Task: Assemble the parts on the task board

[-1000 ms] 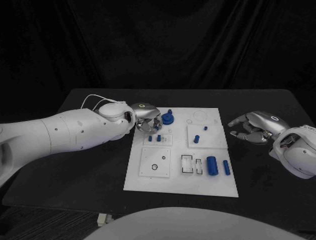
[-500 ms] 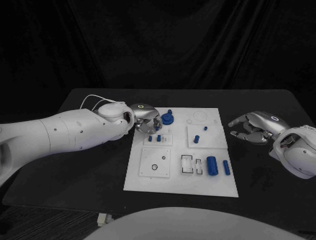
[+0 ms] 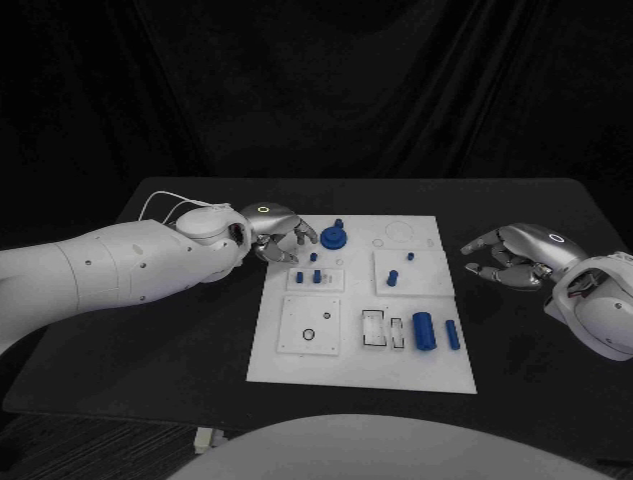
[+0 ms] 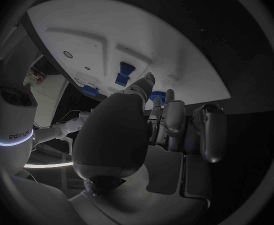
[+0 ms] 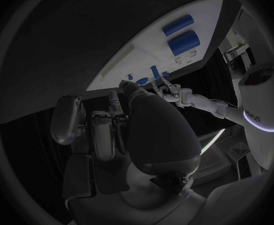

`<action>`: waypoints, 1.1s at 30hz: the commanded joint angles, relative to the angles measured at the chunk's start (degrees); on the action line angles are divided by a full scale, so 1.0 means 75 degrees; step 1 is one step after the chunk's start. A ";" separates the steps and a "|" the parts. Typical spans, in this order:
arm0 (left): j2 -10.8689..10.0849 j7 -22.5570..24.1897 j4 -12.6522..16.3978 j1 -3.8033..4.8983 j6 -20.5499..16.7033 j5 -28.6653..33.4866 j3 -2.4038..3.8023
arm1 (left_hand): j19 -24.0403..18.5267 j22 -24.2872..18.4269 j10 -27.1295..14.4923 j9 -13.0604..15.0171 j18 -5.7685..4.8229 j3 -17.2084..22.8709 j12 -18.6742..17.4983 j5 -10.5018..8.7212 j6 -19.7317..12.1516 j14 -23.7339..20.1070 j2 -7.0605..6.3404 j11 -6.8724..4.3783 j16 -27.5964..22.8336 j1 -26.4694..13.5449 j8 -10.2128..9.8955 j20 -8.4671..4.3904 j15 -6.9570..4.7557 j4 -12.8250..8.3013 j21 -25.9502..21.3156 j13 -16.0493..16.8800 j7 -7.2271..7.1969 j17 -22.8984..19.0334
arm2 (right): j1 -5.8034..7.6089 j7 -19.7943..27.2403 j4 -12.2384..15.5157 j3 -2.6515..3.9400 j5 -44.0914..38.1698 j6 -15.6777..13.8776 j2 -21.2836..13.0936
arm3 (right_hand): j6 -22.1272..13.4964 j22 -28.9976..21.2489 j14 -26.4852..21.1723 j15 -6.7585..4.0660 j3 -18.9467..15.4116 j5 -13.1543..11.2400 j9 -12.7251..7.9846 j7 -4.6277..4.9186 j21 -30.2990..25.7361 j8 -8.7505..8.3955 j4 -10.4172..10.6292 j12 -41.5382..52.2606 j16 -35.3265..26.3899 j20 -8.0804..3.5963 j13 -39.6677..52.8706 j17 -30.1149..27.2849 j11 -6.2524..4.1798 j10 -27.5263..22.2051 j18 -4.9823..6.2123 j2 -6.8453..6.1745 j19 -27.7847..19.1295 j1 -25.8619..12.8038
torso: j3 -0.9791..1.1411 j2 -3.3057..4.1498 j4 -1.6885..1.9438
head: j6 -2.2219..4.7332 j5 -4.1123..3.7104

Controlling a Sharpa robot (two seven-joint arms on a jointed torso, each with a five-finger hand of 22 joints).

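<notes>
Head view had the left hand [image 3: 276, 238] at the far left corner of the white board [image 3: 364, 370], fingers loosely curled, tips just short of the blue round knob part [image 3: 335, 238]. Whether they pinched anything small, I couldn't tell; no part was plainly visible in them. Two short blue pegs [image 3: 310, 276] stood just on the near side of the fingertips, and two more [image 3: 397, 272] stood further across the board. The big blue cylinder [image 3: 424, 331] and the slim bar [image 3: 453, 334] lay well away toward the near edge. The right hand [image 3: 515, 257] hovered above the black table [image 3: 186, 330] beside the board's right edge, fingers half-curled around nothing. My read: the step was setting a small blue peg. To do it well, close from both sides, keep it upright, avoid clipping the near pegs, and steady the board with the right hand if it slides.
</notes>
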 commanded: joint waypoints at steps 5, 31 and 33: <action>-0.0531 0.0497 0.0259 0.0057 -0.1855 -0.0001 0.0007 | -0.0675 0.1344 -0.0400 -0.0159 0.0209 -0.0229 0.0659 0.0017 0.0187 -0.0913 0.0012 -0.0088 -0.0746 0.0283 0.0077 -0.0016 -0.0022 0.0372 -0.0761 0.0447 -0.0032 -0.1083 | 0.0289 -0.0131 0.0298 0.0006 -0.0015 -0.0284 -0.0214 | 0.0120 0.1247 0.0772 0.0045 0.0123 -0.0034 -0.0023 0.0010 -0.0030 -0.0024 -0.0006 -0.0467 -0.0046 0.0020 0.1552 0.1961 0.0049 0.0322 0.0034 -0.0069 -0.0019 -0.0036 | -0.0036 0.0011 0.0003 | -0.0002 0.0024; -0.1806 0.4559 0.1983 0.0334 0.0974 0.8904 0.0002 | -1.0322 -0.4887 -0.6521 -0.1612 0.0688 -0.2898 -0.0093 0.0988 -0.2324 -1.0091 0.1372 -0.0680 -1.0015 -0.1323 -0.0084 0.1040 0.0847 0.1085 -1.0441 -0.2482 0.0204 -0.8115 | 0.1247 -0.0923 0.0136 0.0006 -0.1692 0.1657 0.0748 | 0.0176 0.0927 0.0069 0.0168 0.1111 0.0130 0.0267 -0.0244 -0.1604 0.0016 -0.0449 -0.9298 -0.2378 0.0131 -0.5907 -0.0197 0.0490 -0.5390 0.0270 -0.1037 -0.0594 -0.0060 | -0.0411 0.0179 0.0380 | -0.0002 -0.0321; -0.1788 0.4601 0.2012 0.0323 0.1117 0.8990 0.0002 | -1.0431 -0.5474 -0.6581 -0.1906 0.0822 -0.2948 -0.0392 0.0898 -0.2876 -1.0154 0.1343 -0.0834 -1.0077 -0.1367 -0.0186 0.1035 0.0852 0.1095 -1.0458 -0.2624 -0.0017 -0.8213 | 0.1166 -0.0889 0.0059 0.0007 -0.1871 0.1663 0.0833 | 0.0371 0.0971 0.0141 0.0151 0.0996 -0.0376 0.0266 -0.0227 -0.1416 0.0031 -0.0485 -0.9592 -0.2255 0.0100 -0.6372 -0.0152 0.0444 -0.5284 0.0246 -0.0998 -0.0472 -0.0166 | -0.0459 0.0196 0.0439 | -0.0002 -0.0411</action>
